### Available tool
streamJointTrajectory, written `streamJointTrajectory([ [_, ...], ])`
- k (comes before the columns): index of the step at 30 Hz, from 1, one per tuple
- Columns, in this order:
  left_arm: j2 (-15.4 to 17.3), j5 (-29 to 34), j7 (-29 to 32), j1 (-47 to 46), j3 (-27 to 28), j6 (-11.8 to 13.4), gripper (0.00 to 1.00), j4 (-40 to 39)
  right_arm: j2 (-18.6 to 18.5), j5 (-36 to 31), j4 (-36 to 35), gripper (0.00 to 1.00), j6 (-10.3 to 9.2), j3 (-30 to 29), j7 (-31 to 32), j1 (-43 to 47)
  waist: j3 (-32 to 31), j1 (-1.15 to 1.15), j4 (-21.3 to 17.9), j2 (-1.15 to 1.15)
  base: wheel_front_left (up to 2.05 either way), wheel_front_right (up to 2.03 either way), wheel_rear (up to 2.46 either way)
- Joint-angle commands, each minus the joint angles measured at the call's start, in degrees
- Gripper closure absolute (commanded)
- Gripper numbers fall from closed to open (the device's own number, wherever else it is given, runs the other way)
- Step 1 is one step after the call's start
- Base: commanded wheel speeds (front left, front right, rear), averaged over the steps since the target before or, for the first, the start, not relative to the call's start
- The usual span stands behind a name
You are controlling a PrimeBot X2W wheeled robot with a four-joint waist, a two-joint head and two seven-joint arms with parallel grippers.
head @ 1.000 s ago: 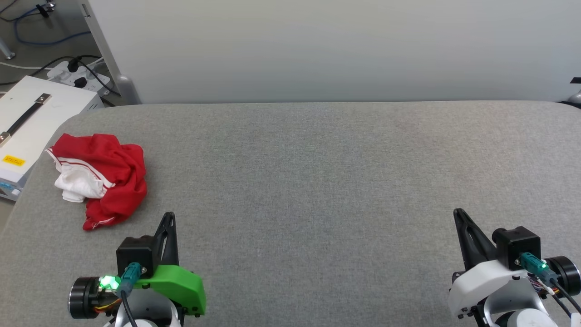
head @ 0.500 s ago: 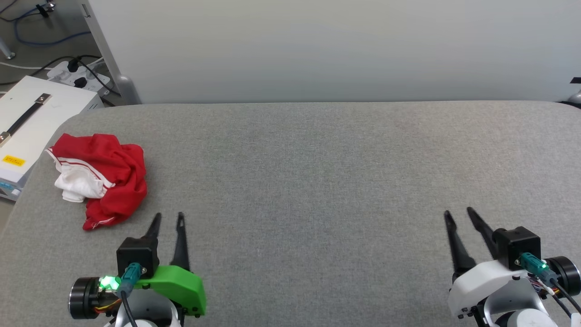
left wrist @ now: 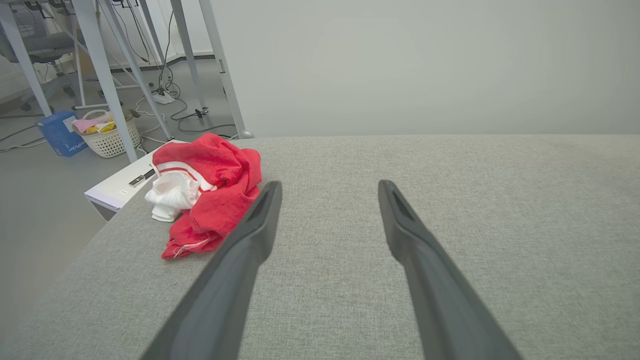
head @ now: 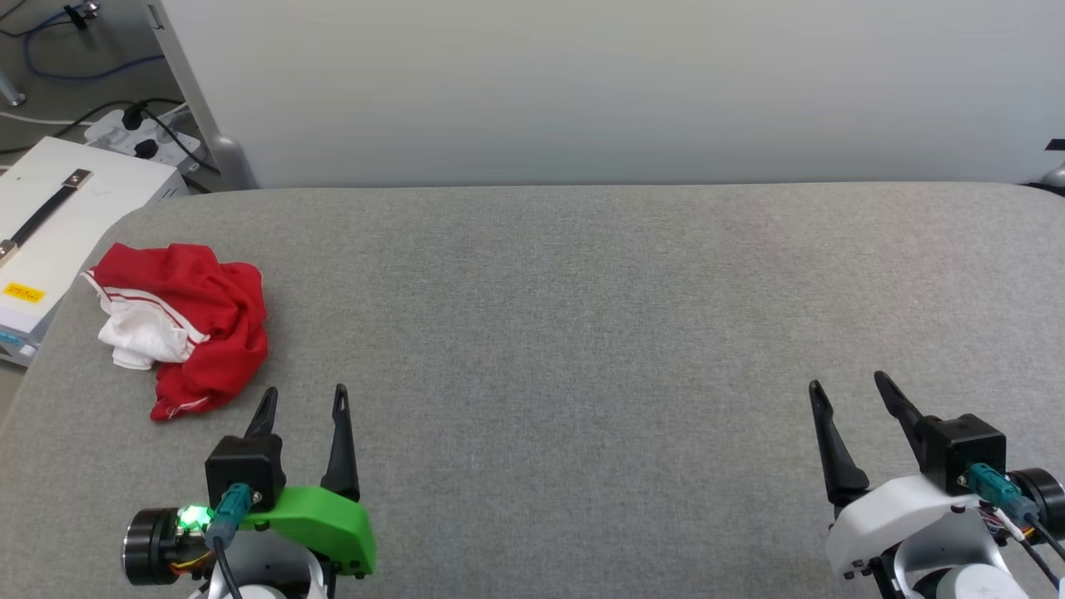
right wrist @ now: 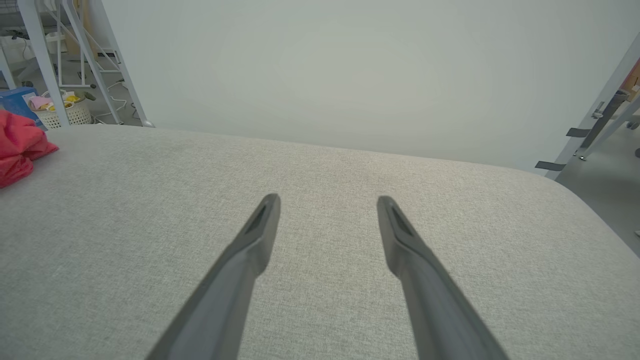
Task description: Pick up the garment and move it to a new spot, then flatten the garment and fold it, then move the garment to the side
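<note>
Garment [head: 195,320] work hasn't begun, I judge. My left gripper [head: 304,391] is spread and empty just short of it, and my right gripper [head: 848,381] is spread too, well apart. It lies crumpled near the grey table [head: 582,333]'s left edge; pickup, flattening, folding and moving aside all remain.

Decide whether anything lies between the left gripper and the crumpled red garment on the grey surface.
Nothing visible does. The left gripper has its jaws open, and the garment lies just ahead of it and to its left. Bare grey surface is all that separates them in the head and left wrist views.
</note>
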Motion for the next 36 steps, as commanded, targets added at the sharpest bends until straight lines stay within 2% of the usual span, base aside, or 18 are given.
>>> streamJointTrajectory([
  [1,0.0,-0.3,-0.7,-0.3,0.1,0.4,0.0,-0.3,0.0,0.8,-0.7,0.0,-0.01,-0.2,-0.6,-0.3,0.0,0.0,0.0,0.0,0.0,0.0,0.0],
  [36,-0.1,-2.8,-5.2,0.1,0.1,1.0,0.0,-0.2,0.0,5.4,-1.5,0.0,-0.02,-0.4,-5.1,1.1,0.3,0.0,-0.1,0.0,0.0,0.0,0.0],
])
